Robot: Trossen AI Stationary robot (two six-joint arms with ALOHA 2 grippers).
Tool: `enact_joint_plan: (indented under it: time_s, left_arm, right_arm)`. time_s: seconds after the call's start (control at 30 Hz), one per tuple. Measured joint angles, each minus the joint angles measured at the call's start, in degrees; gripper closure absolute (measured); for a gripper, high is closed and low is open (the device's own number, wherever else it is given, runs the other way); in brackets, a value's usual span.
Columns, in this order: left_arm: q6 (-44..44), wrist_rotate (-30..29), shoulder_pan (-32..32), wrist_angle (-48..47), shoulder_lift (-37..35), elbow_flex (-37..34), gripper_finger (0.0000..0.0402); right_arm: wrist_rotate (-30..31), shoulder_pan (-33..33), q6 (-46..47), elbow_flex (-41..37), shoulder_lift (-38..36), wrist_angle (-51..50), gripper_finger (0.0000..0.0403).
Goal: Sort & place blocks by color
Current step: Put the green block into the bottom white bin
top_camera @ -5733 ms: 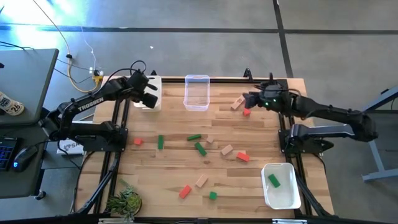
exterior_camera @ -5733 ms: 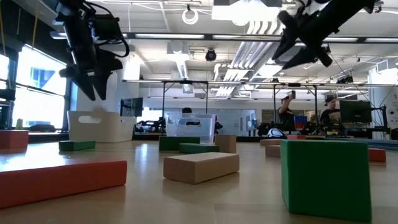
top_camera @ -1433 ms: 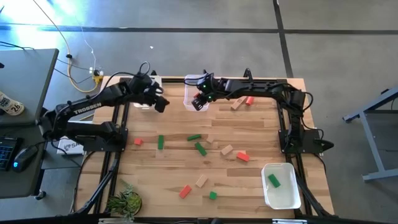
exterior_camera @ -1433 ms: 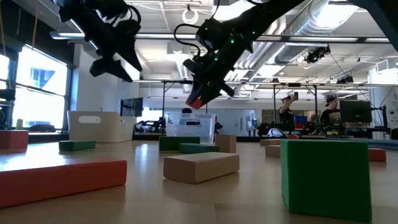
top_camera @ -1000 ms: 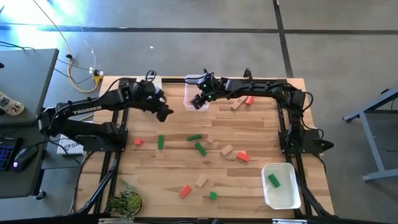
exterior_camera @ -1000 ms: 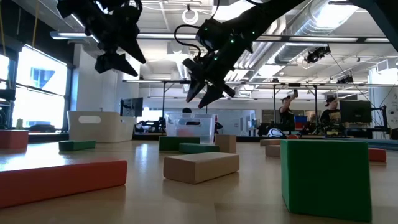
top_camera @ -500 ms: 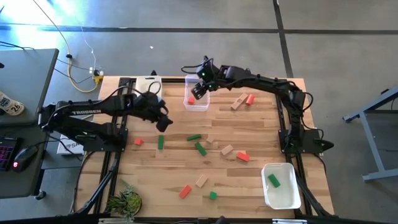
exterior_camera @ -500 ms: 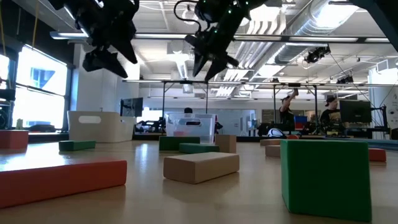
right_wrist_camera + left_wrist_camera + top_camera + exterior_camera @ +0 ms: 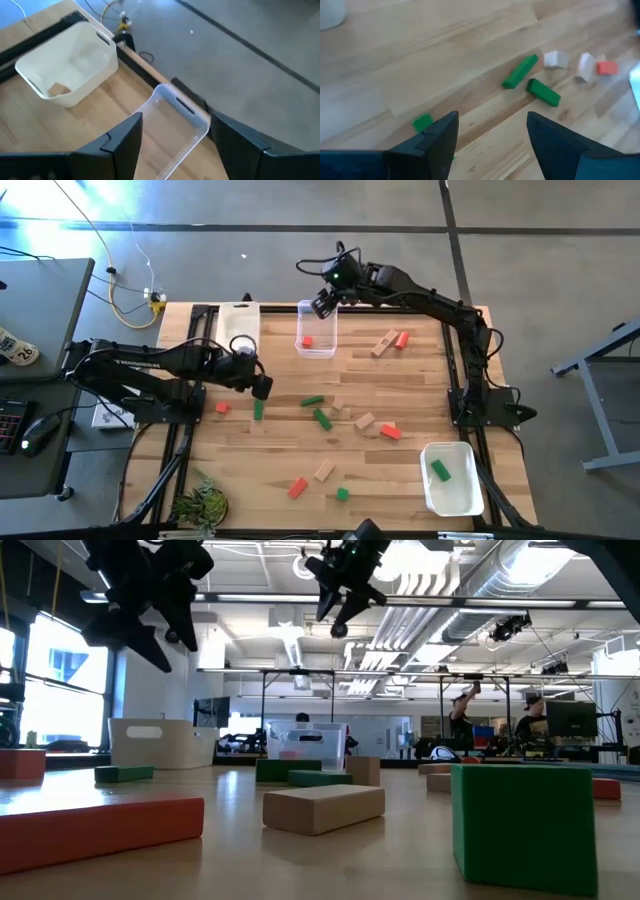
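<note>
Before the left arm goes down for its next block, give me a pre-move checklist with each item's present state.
1. Left gripper open and empty: ok; in its wrist view the fingers stand apart with nothing between them.
2. A target in reach: ok; a green block lies on the table close by the left gripper.
3. Right gripper out of the way: ok; it hangs open and empty near the far end of the clear tub, well apart from the left arm.
4. Red block delivered: ok; it lies inside the clear tub.
5. Room in the green blocks' tub: ok; the white tub at the near right corner holds one green block.
</note>
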Motion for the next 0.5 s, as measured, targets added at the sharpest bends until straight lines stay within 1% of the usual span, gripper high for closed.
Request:
enact_joint_plan:
  time_s: [0.17, 0.37, 0.5]
  left_arm:
    - [-8.6, -4.8, -4.1, -3.1, 1.9, 0.0, 0.0177]
    - [-16.5, -7.8, -8.3, -3.3, 6.4, 0.0, 0.0177]
    - [-20.5, -8.2, -10.6, -3.5, 10.6, 0.0, 0.0177]
  right_arm:
    - [-0.7, -1.1, -4.1, 2.1, 0.0, -0.9, 0.0180]
    - [-2.3, -2.8, -5.1, 2.3, 0.0, -1.8, 0.0180]
    - [-3.8, -3.5, -5.2, 2.2, 0.0, -2.6, 0.0180]
